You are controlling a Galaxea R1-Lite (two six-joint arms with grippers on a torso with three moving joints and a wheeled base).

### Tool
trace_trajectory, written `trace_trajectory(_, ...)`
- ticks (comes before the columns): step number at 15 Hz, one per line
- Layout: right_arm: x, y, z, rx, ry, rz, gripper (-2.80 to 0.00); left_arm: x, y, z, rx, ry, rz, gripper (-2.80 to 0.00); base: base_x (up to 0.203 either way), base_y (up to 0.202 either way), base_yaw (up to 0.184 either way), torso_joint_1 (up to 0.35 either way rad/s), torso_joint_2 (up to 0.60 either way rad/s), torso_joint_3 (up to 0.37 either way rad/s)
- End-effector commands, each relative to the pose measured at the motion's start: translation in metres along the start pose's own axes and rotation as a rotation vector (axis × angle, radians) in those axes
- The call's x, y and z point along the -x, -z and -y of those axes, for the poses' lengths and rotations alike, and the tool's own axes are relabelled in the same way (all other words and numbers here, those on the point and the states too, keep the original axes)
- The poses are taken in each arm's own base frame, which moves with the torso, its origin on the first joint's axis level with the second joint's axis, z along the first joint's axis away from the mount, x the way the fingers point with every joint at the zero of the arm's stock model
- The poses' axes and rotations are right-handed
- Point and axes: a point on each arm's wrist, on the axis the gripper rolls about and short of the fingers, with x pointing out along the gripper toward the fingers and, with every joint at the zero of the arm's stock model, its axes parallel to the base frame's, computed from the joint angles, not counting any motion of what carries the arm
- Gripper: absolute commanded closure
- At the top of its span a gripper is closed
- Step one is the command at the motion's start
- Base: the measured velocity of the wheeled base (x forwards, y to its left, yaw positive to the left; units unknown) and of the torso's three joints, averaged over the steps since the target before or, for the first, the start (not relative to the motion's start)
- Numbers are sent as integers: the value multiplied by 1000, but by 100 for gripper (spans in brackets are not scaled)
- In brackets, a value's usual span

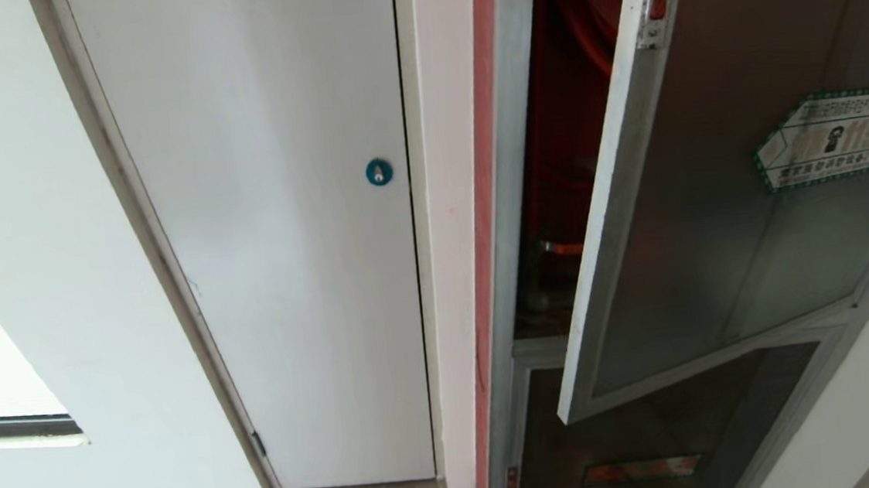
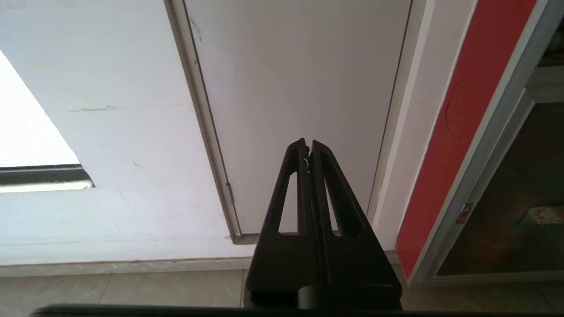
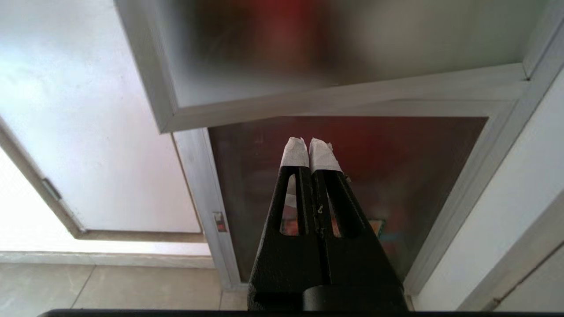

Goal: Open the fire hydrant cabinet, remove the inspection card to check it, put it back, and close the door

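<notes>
Head view: the fire hydrant cabinet (image 1: 512, 191) stands at the right, a silver aluminium frame set in a white wall, with a red strip (image 1: 486, 193) along its left edge. The door (image 1: 711, 214), dark tinted glass in a silver frame, stands partly open, hinged on the right, its free left edge swung out toward the camera. A green-bordered white sticker (image 1: 829, 139) sits on the glass and a small red latch (image 1: 660, 3) near the top of the free edge. Through the gap the red interior (image 1: 571, 109) shows; the inspection card cannot be made out. Below is a smaller glass door (image 1: 652, 444) with a red label strip (image 1: 638, 470), shut. To the left, a plain white door (image 1: 278, 233) with a blue round lock (image 1: 378, 172). Neither arm is in this view.

Left wrist view: left pincer (image 2: 308, 147), black fingers pressed together, empty, pointing at the foot of the white door (image 2: 299, 110). Tiled floor (image 2: 132, 290) below.

Right wrist view: right pincer (image 3: 309, 152), white-wrapped fingertips (image 3: 294, 154) closed together, empty, in front of the smaller glass door (image 3: 352, 176). The lower corner of the open door (image 3: 185, 110) hangs above it, apart from the pincer.
</notes>
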Motion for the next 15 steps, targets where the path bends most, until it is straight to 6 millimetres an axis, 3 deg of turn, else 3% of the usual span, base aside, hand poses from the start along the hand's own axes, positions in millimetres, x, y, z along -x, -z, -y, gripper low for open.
trace_trajectory(1, 0, 1, 0, 0, 0, -4, 0, -1, 3, 0, 0, 0, -11, 0, 195, 0, -1, 3, 6, 2)
trace_trajectory(15, 0, 1, 0, 0, -1, -4, 0, -1, 3, 0, 2, 0, -10, 0, 183, 0, 1, 3, 3, 2)
